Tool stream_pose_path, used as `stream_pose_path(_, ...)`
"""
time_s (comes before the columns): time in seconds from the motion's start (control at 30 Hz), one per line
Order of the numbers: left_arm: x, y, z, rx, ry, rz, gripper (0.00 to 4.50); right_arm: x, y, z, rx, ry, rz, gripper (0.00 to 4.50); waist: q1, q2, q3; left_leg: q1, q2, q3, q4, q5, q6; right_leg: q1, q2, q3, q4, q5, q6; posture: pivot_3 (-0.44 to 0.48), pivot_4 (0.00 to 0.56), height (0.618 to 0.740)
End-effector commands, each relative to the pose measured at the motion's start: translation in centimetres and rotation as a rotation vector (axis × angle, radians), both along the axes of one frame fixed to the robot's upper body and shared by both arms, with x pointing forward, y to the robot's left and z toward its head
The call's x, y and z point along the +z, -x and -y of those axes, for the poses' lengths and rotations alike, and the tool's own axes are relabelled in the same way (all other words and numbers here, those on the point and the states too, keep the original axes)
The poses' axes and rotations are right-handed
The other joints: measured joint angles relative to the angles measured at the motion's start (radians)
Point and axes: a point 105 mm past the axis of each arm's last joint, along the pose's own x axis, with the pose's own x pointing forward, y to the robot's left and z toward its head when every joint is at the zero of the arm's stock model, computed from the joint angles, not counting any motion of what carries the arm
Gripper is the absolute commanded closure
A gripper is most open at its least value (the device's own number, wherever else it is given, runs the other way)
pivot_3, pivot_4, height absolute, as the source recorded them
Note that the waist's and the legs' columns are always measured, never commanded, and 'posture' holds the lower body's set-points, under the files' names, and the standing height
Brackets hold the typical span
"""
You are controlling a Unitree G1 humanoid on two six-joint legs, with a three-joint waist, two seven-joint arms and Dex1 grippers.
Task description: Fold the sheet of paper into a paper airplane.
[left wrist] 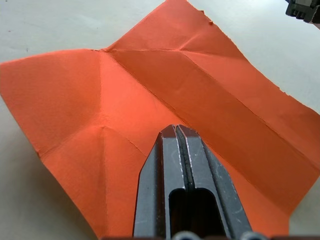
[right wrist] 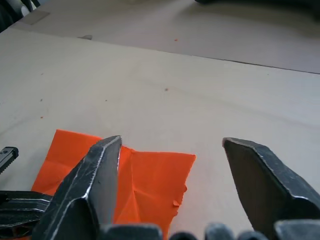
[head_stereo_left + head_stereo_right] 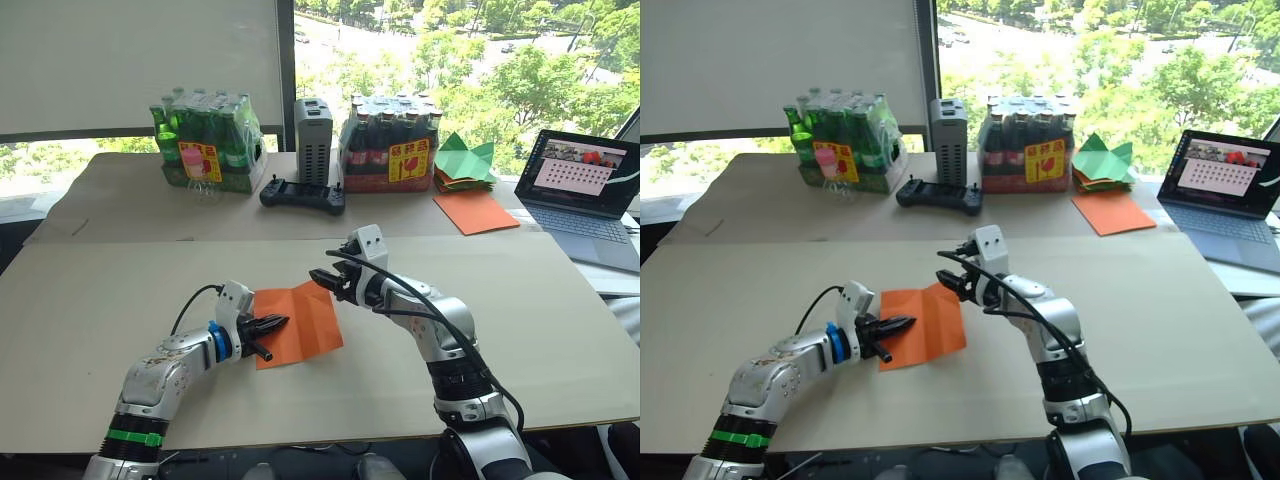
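Now, with the closed left gripper [image 3: 268, 324] pinning the thin, creased orange sheet of paper [image 3: 300, 318] mid-table near the front edge, the spread-fingered right gripper [image 3: 328, 280] should catch its far corner and fold along the crease.

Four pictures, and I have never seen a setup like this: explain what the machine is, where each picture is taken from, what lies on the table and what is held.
This is a humanoid robot with two arms, each ending in a gripper of two black fingers. Two pictures come from cameras in its head, looking down over the arms; the other two come from a camera on each wrist, looking along that gripper's fingers.

On the table lies the sheet of paper, bright orange and crossed by creases, still flat rather than folded into an airplane. The left gripper is shut, its tip over the sheet's middle. The right gripper is open above the sheet's far corner, holding nothing.

Farther back stand two packs of bottles, a black controller, a laptop and more coloured paper.
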Motion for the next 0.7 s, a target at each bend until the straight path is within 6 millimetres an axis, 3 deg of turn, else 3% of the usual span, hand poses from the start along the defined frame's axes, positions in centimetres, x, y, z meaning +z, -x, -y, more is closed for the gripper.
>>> stream_pose_path(0.03, 0.0, 0.2, -0.2, 0.004, -0.015, 0.002, 4.5, 1.3, 0.0, -0.5, 0.018, -0.048, 0.003, 0.01, 0.0, 0.0, 0.0, 0.0, 0.0, 0.0, 0.0, 0.0, 0.0, 0.0, 0.0, 0.0, 0.0, 0.0, 0.0, 0.0, 0.15, 0.74)
stream_pose_path(0.7, 0.2, 0.1, -0.5, 0.021, -0.022, 0.008, 4.5, 0.3, 0.0, -1.3, -0.014, -0.169, -0.219, 0.01, -0.002, 0.0, 0.0, 0.0, 0.0, 0.0, 0.0, 0.0, 0.0, 0.0, 0.0, 0.0, 0.0, 0.0, 0.0, 0.0, 0.15, 0.74)
